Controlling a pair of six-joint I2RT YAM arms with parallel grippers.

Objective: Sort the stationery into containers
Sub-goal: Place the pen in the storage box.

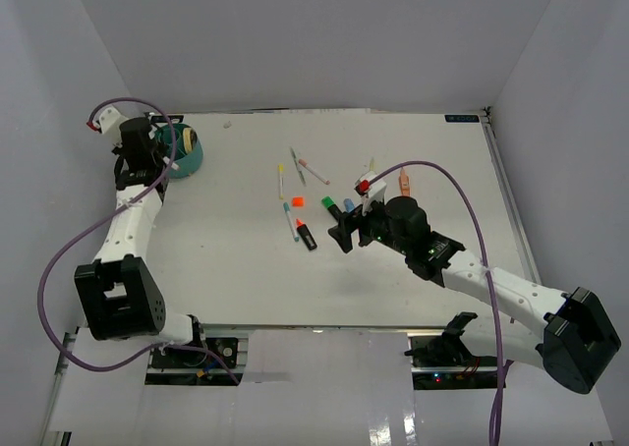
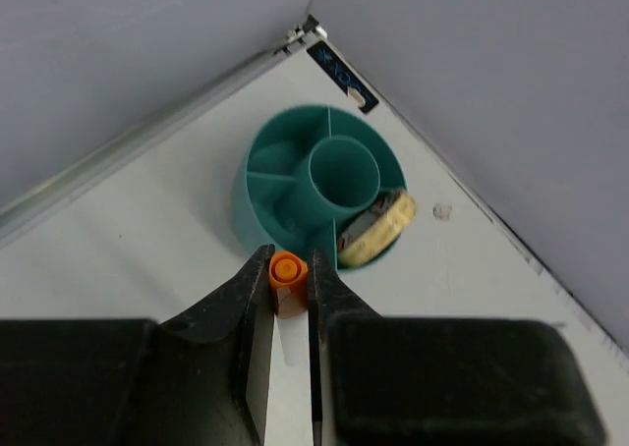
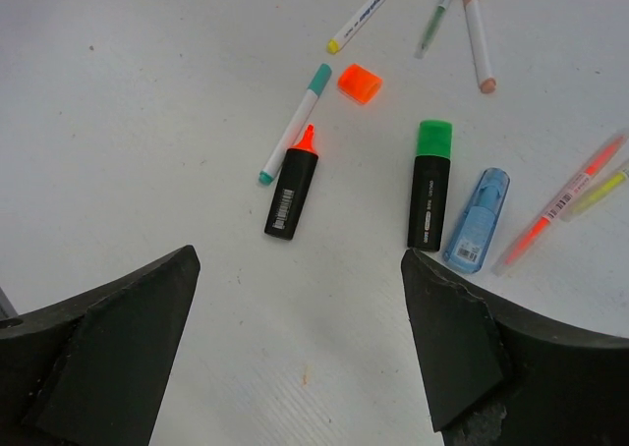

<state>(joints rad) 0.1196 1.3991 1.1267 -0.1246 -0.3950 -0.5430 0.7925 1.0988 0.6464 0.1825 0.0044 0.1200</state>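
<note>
Orange piece [image 2: 286, 272] clamped in the left gripper [image 2: 289, 261], jaws narrow, just short of the teal organiser [image 2: 248, 208], which lies straight ahead. Right gripper [image 3: 300, 259] spread wide, empty, to the right of the orange-tipped highlighter [image 3: 291, 195]; its long axis points away.

You've got the organiser [image 1: 185, 151] at the table's [image 1: 226, 269] far-left corner, w/ a ring [image 2: 378, 228] in one outer compartment. Mid-table, per right wrist view: uncapped highlighter [image 3: 292, 193] left, capped highlighter [image 3: 430, 186] to its right, chunky blue item just beside that. Loose cap [image 3: 359, 83] lies beyond, btwn them; thin pens [image 3: 476, 28] further back.
</note>
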